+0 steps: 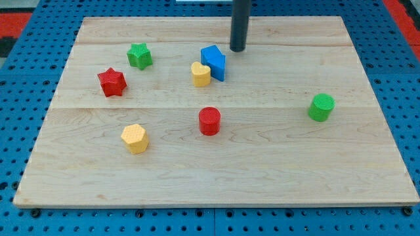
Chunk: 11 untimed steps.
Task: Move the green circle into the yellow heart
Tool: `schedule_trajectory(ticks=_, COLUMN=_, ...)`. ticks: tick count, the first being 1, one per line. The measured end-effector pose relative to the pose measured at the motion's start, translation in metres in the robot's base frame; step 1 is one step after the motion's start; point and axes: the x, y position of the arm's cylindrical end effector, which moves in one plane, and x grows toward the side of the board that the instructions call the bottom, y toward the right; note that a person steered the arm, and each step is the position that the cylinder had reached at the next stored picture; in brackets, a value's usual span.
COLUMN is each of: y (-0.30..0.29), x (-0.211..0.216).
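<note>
The rod (238, 25) runs off the view's top edge, and the heart (201, 74) hides the cube's (214, 61) lower left corner where they touch.

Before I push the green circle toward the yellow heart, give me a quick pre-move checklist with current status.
1. Green round block in view at the view's right: ok.
2. Yellow heart-shaped block in view, touching the blue block: ok.
3. My tip behind the green circle for a leftward push: not ok; it sits near the blue block, up top.
4. Straight path from circle to heart free of blocks: ok.
5. Red round block off that line: ok, below it.
</note>
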Motion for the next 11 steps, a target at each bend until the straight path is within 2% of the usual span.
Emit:
schedule_trajectory(ticks=1, y=-0.032, x=0.004)
schedule_trajectory(ticks=3, y=-0.046, x=0.032)
schedule_trajectory(ticks=4, y=-0.033, x=0.014)
schedule_trajectory(ticks=5, y=0.026, x=0.037)
schedule_trajectory(ticks=6, y=0.036, x=0.058)
schedule_trajectory(ticks=8, y=0.232, x=0.141)
schedule_trajectory(ticks=9, y=0.274, x=0.18)
schedule_trajectory(ticks=10, y=0.238, x=0.198)
schedule_trajectory(ticks=11, y=0.165, x=0.163)
